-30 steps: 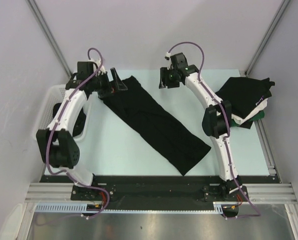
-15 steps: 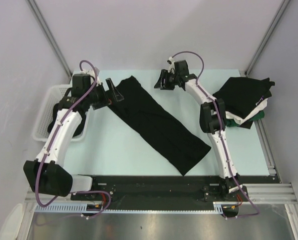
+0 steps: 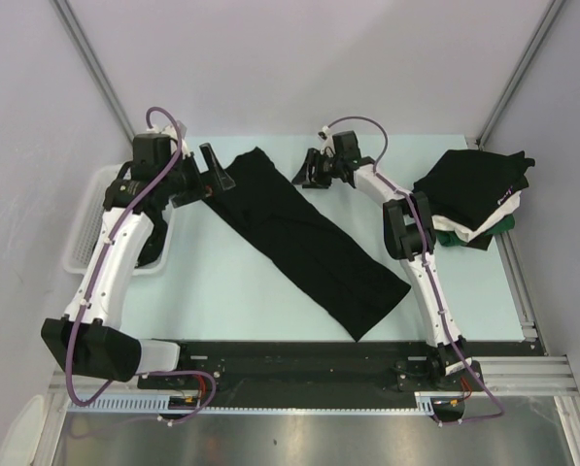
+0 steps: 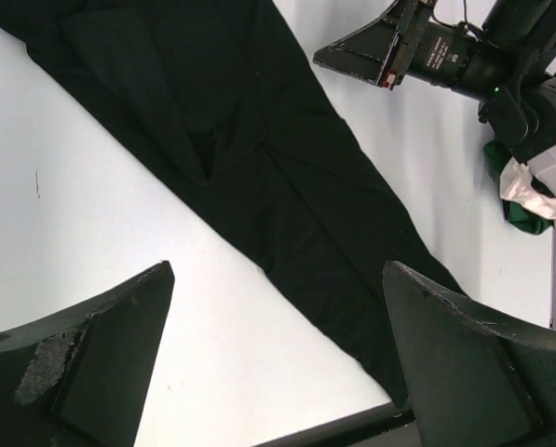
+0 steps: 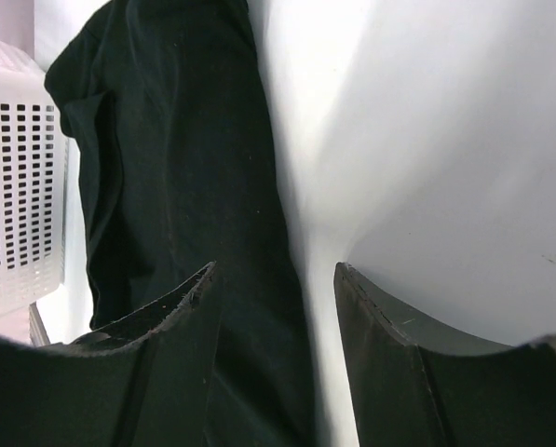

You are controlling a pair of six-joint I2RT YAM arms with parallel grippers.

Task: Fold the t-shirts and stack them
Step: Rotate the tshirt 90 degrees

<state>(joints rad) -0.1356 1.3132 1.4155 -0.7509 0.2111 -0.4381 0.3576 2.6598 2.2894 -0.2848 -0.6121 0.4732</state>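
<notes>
t-shirt (image 3: 304,243) lies as a long strip | left hand (image 3: 215,170) spread, right hand (image 3: 307,173) half-spread | both empty at its far end (likely to pinch corners)

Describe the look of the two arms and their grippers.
The left arm and right arm: white curved links, bulky black joints, a purple cable looped along each. The left gripper and right gripper: black wedge-shaped fingers; one left finger shows a grey scuff.

No lettering, brand or number can be read anywhere. The topmost black t-shirt (image 3: 474,180), lying well off to the right of the right gripper (image 3: 309,173), carries a small pale mark (image 3: 508,197), too tiny to make out.
</notes>
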